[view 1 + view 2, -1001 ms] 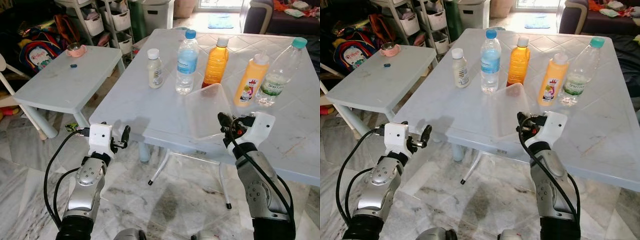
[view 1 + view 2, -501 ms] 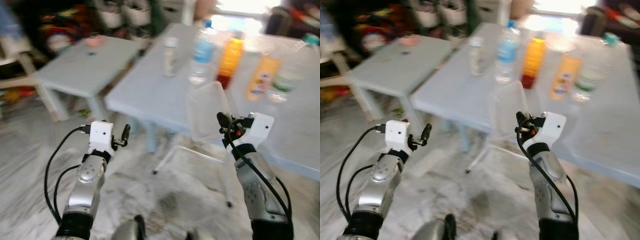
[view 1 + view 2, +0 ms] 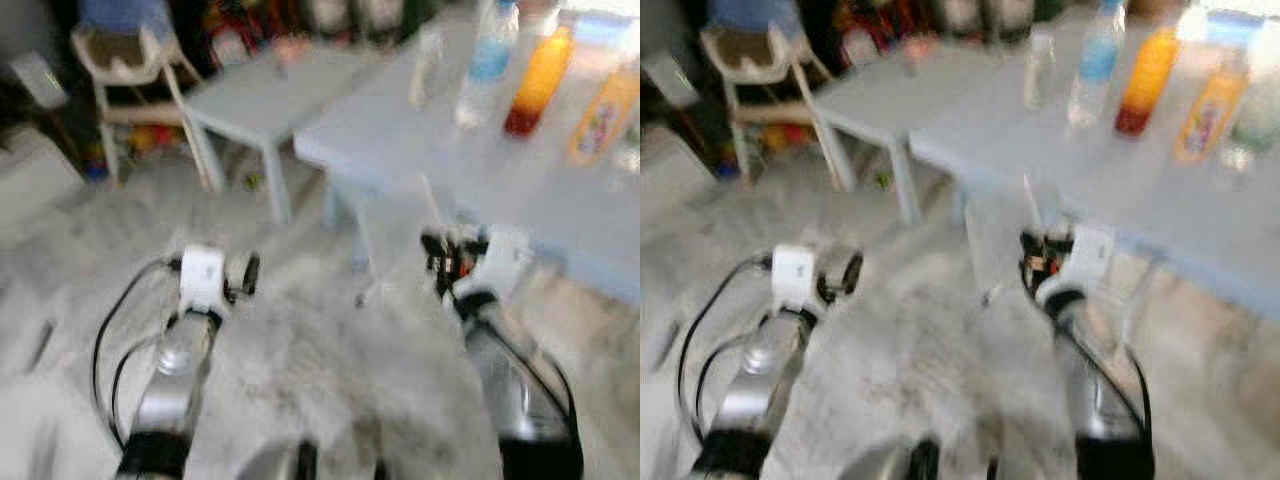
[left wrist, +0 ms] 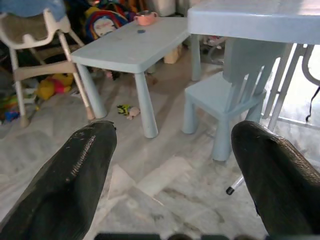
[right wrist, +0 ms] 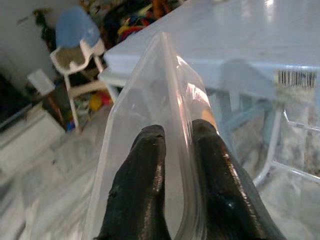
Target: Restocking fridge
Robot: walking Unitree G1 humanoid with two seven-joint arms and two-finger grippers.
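In the blurred head views the robot faces a pale marble floor (image 3: 300, 380), both arms raised before it. The right end effector (image 3: 440, 258) sits at about 3 o'clock from frame centre, just short of the near edge of the large light-blue table (image 3: 520, 190), where a row of bottles (image 3: 540, 70) stands toward 1 o'clock, well apart from either arm; the left end effector (image 3: 247, 275) hangs at about 9 o'clock over bare floor. A smaller table (image 3: 260, 95) and a white chair (image 3: 125, 75) lie toward 11 o'clock amid clutter. The left wrist view shows the left end effector's fingers (image 4: 75, 175) spread wide, holding nothing, with a small blue child's chair (image 4: 225, 100) beside the table's metal legs. The right wrist view shows both fingers (image 5: 145, 185) pinched together on the rim of a clear plastic container (image 5: 150, 100), one inside the wall and one outside. The grip is on a thin, flexible edge, so I judge the container could twist or slip free while the robot walks; it could also catch the table edge in a turn. The polished floor and scattered toys look like a footing hazard.
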